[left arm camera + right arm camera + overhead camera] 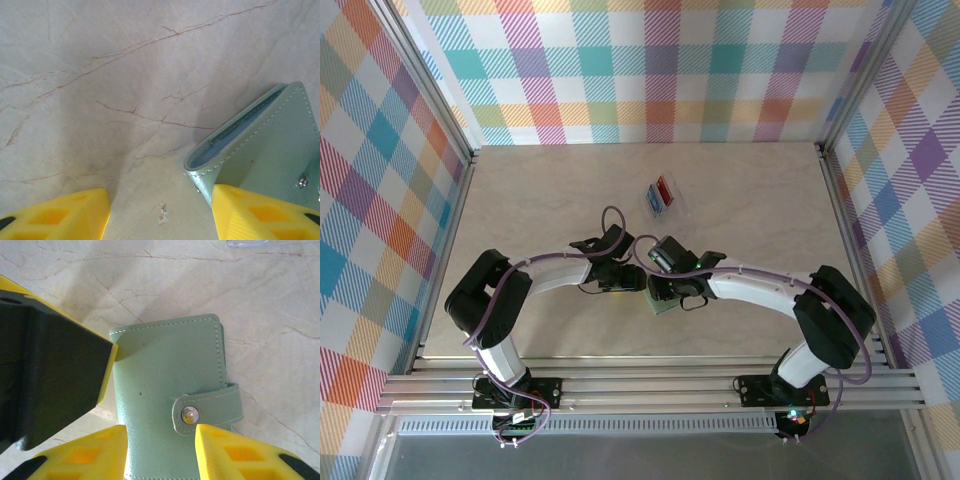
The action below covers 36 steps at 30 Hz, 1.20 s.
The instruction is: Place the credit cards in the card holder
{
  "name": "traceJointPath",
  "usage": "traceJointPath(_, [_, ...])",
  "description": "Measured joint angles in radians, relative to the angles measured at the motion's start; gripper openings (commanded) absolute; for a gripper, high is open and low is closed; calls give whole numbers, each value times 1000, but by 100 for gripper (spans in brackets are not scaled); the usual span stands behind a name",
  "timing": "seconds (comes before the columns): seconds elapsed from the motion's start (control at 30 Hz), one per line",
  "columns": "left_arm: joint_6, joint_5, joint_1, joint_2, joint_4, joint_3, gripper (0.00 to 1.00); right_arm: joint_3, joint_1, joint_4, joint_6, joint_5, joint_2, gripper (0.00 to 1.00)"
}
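Note:
The card holder (165, 370) is a grey-green wallet lying closed on the table, its strap fastened over a metal stud (190, 415). My right gripper (160, 455) hovers just over its face, open, a yellow finger on either side of the stud. My left gripper (160, 220) is open too; its right finger (260, 215) rests against the card holder's (270, 145) corner, and in the right wrist view that finger (50, 380) touches the holder's left edge. The credit cards (661, 191), red and blue, lie in a clear tray behind both grippers.
Both arms meet at mid-table, the left gripper (620, 275) and right gripper (665, 288) close together over the card holder (662, 306). The clear tray (675, 208) stands a little farther back. Aluminium rails and checked walls frame the marble tabletop.

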Motion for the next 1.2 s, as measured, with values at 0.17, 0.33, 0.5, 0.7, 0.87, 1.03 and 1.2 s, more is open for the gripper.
traceJointPath(0.17, [0,0,0,0,0,0,58,59,10,-39,-20,33,80,32])
traceJointPath(0.33, [0,0,0,0,1,0,58,77,16,-71,-35,63,126,20])
traceJointPath(0.5, [0,1,0,0,2,0,58,97,16,-100,-35,93,130,22])
traceJointPath(0.7, [0,1,0,0,3,-1,58,126,21,-124,-42,126,143,17])
traceJointPath(0.87, [0,2,0,-2,5,-4,58,133,29,-134,-43,138,161,11])
traceJointPath(1.03, [0,2,0,-2,6,-4,58,137,31,-148,-44,154,161,0])
traceJointPath(1.2, [0,2,0,-2,6,-4,58,137,31,-151,-43,163,160,0])
